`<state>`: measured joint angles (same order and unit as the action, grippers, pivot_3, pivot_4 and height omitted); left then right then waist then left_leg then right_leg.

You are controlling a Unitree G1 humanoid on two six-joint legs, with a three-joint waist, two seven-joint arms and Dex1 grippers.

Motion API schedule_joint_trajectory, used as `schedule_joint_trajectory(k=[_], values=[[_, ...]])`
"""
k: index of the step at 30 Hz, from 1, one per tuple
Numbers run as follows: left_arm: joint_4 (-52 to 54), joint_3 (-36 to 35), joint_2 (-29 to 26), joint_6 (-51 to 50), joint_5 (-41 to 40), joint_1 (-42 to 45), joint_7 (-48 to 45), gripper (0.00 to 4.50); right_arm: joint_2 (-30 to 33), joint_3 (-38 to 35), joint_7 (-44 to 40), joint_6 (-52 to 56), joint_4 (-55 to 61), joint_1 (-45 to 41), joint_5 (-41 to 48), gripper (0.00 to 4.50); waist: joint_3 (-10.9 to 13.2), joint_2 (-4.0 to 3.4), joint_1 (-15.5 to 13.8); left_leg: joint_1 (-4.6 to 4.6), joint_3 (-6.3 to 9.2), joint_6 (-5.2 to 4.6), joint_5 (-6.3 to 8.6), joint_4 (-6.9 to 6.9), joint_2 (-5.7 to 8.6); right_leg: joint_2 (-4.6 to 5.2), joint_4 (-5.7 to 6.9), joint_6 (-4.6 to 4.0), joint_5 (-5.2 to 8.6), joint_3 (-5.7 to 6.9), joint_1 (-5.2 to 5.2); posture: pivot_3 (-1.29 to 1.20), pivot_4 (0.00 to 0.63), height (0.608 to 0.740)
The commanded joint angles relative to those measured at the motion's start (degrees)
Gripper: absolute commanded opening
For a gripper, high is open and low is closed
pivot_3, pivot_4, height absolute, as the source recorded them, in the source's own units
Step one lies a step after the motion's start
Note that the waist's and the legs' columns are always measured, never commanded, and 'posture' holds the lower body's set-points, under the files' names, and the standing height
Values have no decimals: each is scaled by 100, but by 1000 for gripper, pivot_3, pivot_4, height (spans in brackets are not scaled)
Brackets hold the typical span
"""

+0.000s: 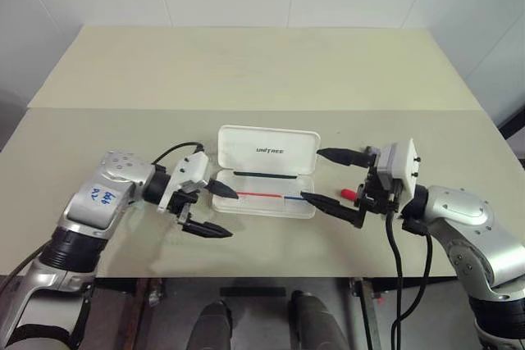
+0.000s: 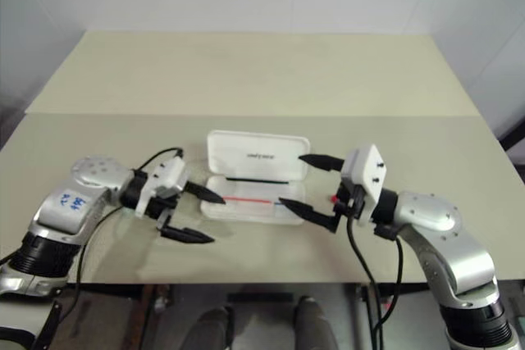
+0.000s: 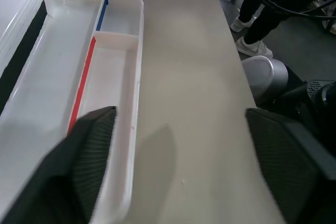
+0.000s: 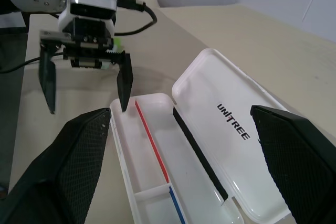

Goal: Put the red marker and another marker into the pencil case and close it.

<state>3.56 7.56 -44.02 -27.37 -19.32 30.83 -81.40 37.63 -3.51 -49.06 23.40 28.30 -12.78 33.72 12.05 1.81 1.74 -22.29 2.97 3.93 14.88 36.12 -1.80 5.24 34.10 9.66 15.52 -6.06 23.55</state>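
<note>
Left gripper (image 1: 215, 211) – jaws apart | pencil case (image 1: 267, 172) – lid up

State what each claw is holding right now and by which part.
Nothing is held. The left claw and the right claw both stand open and empty at opposite ends of the open pencil case.

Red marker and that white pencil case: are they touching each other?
Apart. The left eye view shows a strip of bare table between the red marker and the pencil case.
</note>
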Motion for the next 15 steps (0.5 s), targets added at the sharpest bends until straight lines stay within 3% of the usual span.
schedule_joint_trajectory(k=[1, 9, 15], values=[[-236, -505, -193, 122, -291, -72, -22, 4481, 181, -420, -114, -126, -70, 216, 38, 4500, 0, 0, -17, 0, 0, 0, 0, 0, 0, 0, 0, 0, 0, 0, 0, 0, 150, 740], [-1000, -1271, -50, 731, -697, -67, 46, 4481, 640, -1067, -572, -352, -761, 982, -72, 4500, 0, 1, -13, 0, -1, 0, 0, -1, 1, 1, -5, 1, -1, 1, -3, 0, 150, 740], [-754, -1413, -295, 122, -1299, 40, -232, 4481, 1055, -1273, -1199, -937, -2155, 1283, -537, 4500, 0, 1, 3, 5, -3, 0, 0, 3, 1, 1, -2, 1, -1, 0, -6, 0, 150, 740]])
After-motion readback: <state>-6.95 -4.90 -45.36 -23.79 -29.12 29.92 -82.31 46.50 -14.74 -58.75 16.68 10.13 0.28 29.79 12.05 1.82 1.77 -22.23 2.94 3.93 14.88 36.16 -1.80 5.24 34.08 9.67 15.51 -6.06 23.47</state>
